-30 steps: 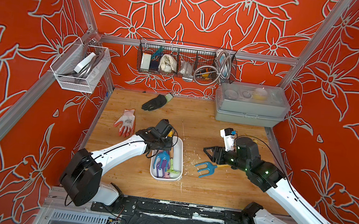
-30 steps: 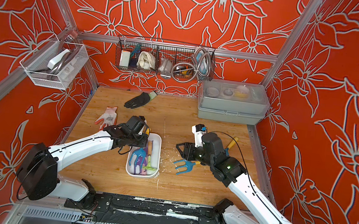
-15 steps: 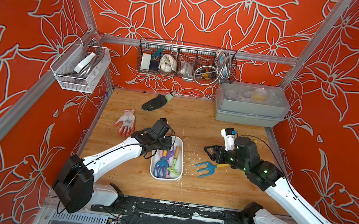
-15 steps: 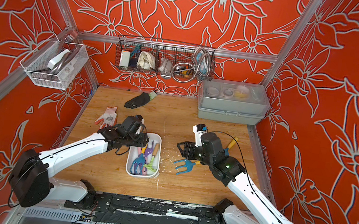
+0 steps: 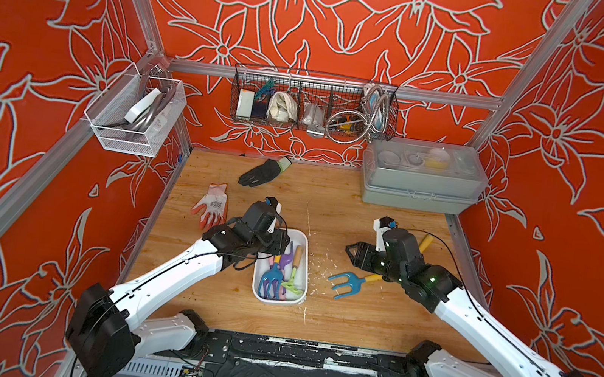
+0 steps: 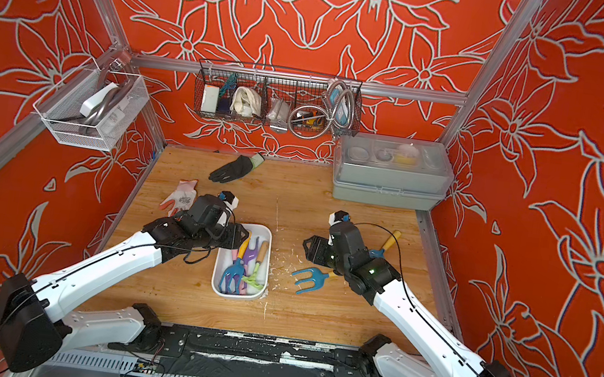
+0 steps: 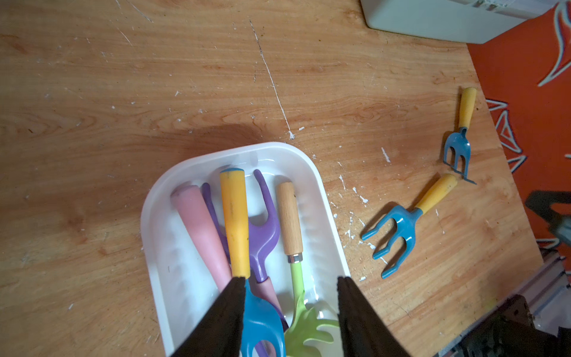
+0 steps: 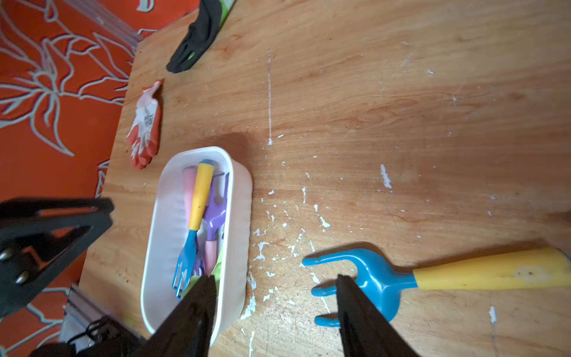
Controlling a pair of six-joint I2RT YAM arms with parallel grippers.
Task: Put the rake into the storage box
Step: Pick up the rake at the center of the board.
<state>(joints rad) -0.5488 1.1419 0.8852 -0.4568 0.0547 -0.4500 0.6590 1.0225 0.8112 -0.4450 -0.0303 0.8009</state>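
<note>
My left pincer (image 7: 290,278): open over the storage box (image 7: 173,247), empty.
My right pincer (image 8: 275,276): open above a second rake (image 8: 380,278) on the worktop (image 8: 401,123).
The rake (image 7: 234,222): in the box, across other tools (image 7: 262,235).
Risk: my left jaw hugs its neck; a crooked retreat could hook it out.
Change: a second ago that pincer was narrower.

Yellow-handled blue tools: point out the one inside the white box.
The rake beside the pink handle in the storage box; the other rake and the small fork lie on the table.
</note>
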